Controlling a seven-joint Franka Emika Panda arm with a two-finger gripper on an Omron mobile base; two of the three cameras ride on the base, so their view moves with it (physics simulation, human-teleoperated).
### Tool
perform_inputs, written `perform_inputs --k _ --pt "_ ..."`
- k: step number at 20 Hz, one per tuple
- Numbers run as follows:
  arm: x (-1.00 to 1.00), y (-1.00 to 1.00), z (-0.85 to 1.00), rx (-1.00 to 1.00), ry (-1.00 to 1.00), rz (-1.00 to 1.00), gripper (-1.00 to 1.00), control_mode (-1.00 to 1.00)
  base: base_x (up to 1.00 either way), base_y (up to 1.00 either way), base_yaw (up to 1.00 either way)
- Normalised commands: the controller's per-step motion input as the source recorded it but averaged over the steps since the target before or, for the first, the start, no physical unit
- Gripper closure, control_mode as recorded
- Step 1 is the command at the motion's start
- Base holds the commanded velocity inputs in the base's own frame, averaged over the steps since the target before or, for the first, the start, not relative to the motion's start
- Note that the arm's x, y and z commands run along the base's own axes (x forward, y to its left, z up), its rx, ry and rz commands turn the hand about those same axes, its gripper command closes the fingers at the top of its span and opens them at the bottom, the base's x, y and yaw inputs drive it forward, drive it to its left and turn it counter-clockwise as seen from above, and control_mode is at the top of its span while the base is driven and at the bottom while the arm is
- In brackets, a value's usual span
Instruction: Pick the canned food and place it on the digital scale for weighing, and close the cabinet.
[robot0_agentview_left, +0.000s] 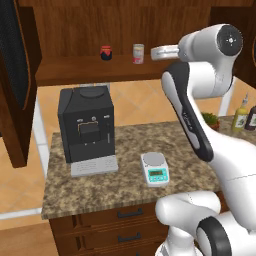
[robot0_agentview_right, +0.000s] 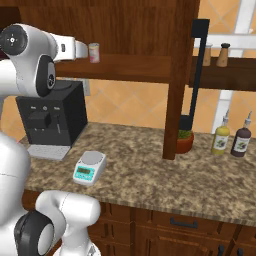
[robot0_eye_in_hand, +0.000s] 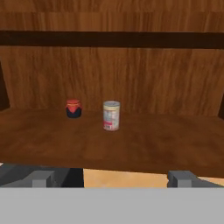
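Observation:
The canned food (robot0_agentview_left: 138, 53) (robot0_agentview_right: 94, 52) (robot0_eye_in_hand: 111, 115) stands upright on the shelf of the open cabinet (robot0_agentview_left: 75, 70), a silvery tin with a red label. My gripper (robot0_agentview_left: 151, 51) (robot0_agentview_right: 86, 50) (robot0_eye_in_hand: 111, 177) hovers just in front of the shelf's edge, level with the tin and short of it, open with nothing between its fingers. The digital scale (robot0_agentview_left: 155, 168) (robot0_agentview_right: 89, 167) sits on the granite counter below, its round platter bare. Both cabinet doors are swung open: the left door (robot0_agentview_left: 17, 75) and the right door (robot0_agentview_right: 180, 75) with its black bar handle (robot0_agentview_right: 199, 75).
A squat dark jar with a red lid (robot0_agentview_left: 105, 52) (robot0_eye_in_hand: 73, 108) stands left of the tin. A black coffee machine (robot0_agentview_left: 85, 125) (robot0_agentview_right: 50, 120) sits left of the scale. A potted plant (robot0_agentview_right: 184, 140) and two bottles (robot0_agentview_right: 221, 137) stand at the counter's right. Drawers (robot0_agentview_left: 130, 213) lie below.

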Motion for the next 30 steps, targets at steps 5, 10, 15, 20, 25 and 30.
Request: perform_inputs --k 5,10,15,20,25,30 --pt "0.39 0.01 -0.15 0.00 0.00 0.00 -1.00 -1.00 0.00 0.00 0.00" --pt "0.25 0.00 -0.14 0.00 0.00 0.00 -1.00 -1.00 0.00 0.00 0.00" --pt "0.23 0.00 -0.02 0.00 0.00 0.00 -1.00 -1.00 0.00 0.00 0.00" --pt "0.31 0.00 0.00 0.00 0.01 0.00 -1.00 -1.00 0.00 0.00 0.00" --pt "0.28 0.00 0.00 0.00 0.00 0.00 -1.00 -1.00 0.00 0.00 0.00" --pt "0.32 0.00 0.06 0.00 0.00 0.00 -1.00 -1.00 0.00 0.00 0.00"
